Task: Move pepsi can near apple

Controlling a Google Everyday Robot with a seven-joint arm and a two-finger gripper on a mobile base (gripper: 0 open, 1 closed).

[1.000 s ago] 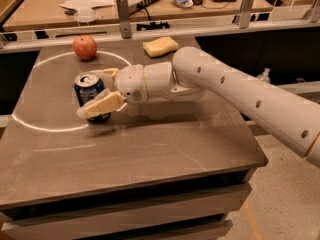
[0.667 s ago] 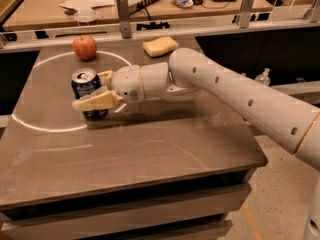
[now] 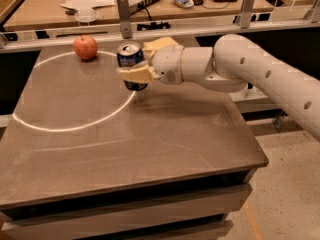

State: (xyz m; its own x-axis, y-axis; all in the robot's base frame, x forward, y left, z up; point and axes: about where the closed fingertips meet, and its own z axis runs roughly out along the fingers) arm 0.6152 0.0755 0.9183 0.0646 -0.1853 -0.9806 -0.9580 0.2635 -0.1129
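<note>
The pepsi can (image 3: pixel 131 59), dark blue with a silver top, is upright and held a little above the table. My gripper (image 3: pixel 136 69) is shut on the pepsi can, its cream fingers (image 3: pixel 136 75) wrapped around its lower half. The white arm reaches in from the right. The red-orange apple (image 3: pixel 85 47) sits on the table at the far left, to the left of the can with a gap between them. Part of the can's body is hidden by the fingers.
A pale yellow sponge (image 3: pixel 159 43) lies behind the gripper, partly hidden by it. A white circle line (image 3: pixel 75 128) is marked on the grey table (image 3: pixel 150 149). A rail with metal posts (image 3: pixel 123 14) runs along the far edge, with a cluttered desk beyond.
The gripper has lifted the pepsi can and carried it to the right, closer to the sponge.
</note>
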